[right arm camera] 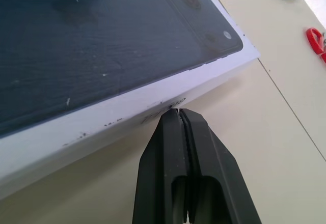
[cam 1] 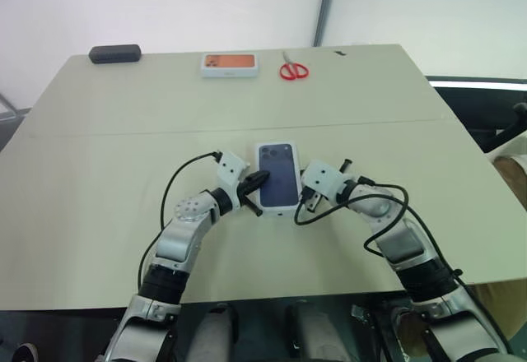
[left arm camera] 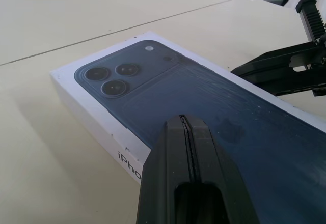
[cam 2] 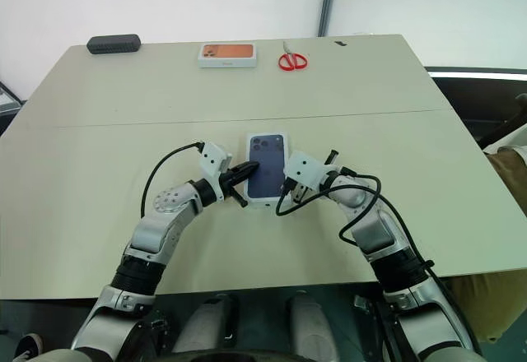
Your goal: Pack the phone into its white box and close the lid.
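- lid (left arm camera: 204, 117) lay closed over the box, so the phone and the white box's inside were hidden; only the lid's print told what was underneath.
- in the left wrist view, the lid's near end ran off the frame behind the left gripper (left arm camera: 187, 127); side lettering was cut off after a few letters by the closed fingers.
- in the right wrist view, the lid's far corner alone was whole; the rest ran out of frame. small print on the wall just ahead of the right gripper (right arm camera: 178, 113) was too blurred to read.
- red scissors (right arm camera: 318, 39) beyond that gripper were clipped by the edge.
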